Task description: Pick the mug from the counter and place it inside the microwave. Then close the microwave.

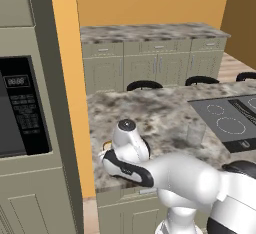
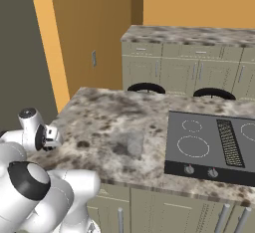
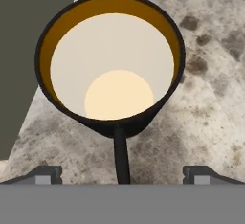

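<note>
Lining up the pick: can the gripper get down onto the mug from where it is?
Probably yes. The gripper is open right above the mug, its fingertips wide apart, with only bare counter around the mug.

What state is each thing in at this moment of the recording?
Small black cylindrical mug with tan rim: upright on the mottled stone counter, ungrasped.
Claw: open, above the mug.
Black built-in microwave: door state cannot be told.
Clear drinking glass: upright on the counter.
</note>
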Robot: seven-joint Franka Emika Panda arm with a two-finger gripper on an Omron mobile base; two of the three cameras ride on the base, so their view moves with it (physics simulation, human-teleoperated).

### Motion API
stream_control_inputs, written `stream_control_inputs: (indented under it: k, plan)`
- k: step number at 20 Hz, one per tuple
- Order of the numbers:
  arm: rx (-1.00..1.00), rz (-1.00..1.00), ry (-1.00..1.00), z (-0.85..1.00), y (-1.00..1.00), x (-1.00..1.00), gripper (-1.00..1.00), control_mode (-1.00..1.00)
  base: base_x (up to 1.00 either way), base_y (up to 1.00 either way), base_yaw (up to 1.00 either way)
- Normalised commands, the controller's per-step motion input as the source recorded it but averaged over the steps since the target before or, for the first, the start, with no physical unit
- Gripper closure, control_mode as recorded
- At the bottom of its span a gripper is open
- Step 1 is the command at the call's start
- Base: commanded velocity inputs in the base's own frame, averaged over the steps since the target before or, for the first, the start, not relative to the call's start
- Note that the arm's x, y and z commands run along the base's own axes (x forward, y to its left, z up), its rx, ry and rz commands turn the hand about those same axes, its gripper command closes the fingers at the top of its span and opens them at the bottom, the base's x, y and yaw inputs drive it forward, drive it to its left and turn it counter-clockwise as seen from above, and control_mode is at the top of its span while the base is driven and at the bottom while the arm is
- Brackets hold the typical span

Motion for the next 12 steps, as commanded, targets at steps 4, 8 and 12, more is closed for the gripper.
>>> stream_control_inputs:
  k: [4,8,12]
  plan:
    - [0.0,0.0,0.0,-0.05,0.0,0.0,-1.0,-1.0,0.0,0.0,0.0]
    - [0.0,0.0,0.0,0.0,0.0,0.06,-1.0,-1.0,0.0,0.0,0.0]
    - [0.0,0.0,0.0,0.0,0.0,0.11,-1.0,-1.0,0.0,0.0,0.0]
